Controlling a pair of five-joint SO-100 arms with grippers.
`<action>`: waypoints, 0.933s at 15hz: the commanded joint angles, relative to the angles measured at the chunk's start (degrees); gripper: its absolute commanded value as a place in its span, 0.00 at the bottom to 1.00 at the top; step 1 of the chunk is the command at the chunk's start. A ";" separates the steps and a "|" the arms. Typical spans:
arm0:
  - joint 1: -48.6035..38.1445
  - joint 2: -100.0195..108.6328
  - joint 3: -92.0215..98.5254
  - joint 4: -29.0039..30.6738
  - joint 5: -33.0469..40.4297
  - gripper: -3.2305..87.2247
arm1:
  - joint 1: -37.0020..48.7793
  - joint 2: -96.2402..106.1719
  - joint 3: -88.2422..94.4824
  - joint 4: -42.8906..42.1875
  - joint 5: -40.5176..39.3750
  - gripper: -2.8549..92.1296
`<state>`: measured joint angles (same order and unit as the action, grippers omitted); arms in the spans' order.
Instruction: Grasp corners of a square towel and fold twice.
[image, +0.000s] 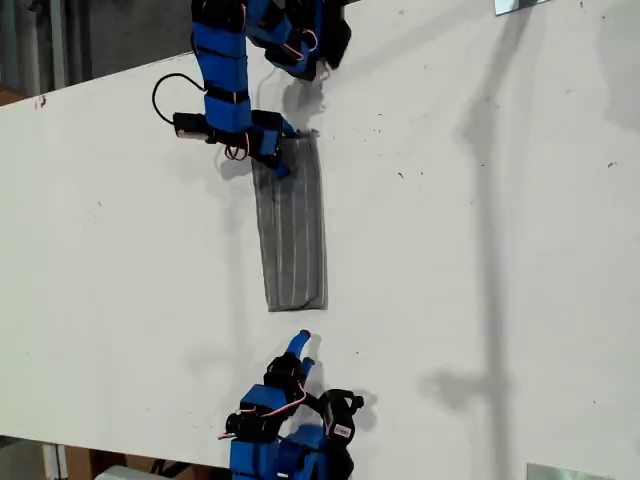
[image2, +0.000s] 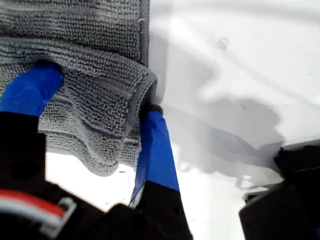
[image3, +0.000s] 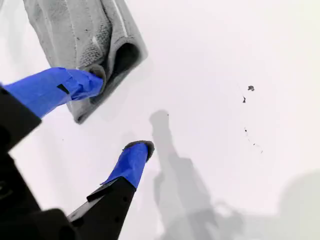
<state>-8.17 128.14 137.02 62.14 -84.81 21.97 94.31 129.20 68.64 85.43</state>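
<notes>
Towel (image: 292, 225) lies as a narrow strip. My first gripper (image2: 97, 100) looks clamped on its end; my second gripper (image3: 117, 112) is spread, empty. Next: grab the free end.

The exterior view looks straight down from high above the white table (image: 480, 300). Both wrist views sit low and close, each looking along its own fingers; all three share the towel (image: 292, 225)

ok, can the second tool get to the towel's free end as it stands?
Probably yes. My second tool is open, and only bare table lies between it and the folded towel's free end. My first tool is clamped on the other end.
</notes>
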 joint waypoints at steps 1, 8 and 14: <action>0.79 0.00 -3.08 0.35 -0.62 0.31 | -3.08 -6.50 -7.73 -0.70 -0.79 0.39; 1.41 -0.35 -3.25 0.70 -1.05 0.31 | -1.05 6.86 -5.01 8.26 -1.67 0.39; 1.93 -3.08 -5.89 0.62 -0.97 0.31 | 0.18 8.88 6.68 -0.88 -2.90 0.38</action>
<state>-6.94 125.24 134.30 62.49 -85.43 21.97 102.74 135.79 68.99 83.50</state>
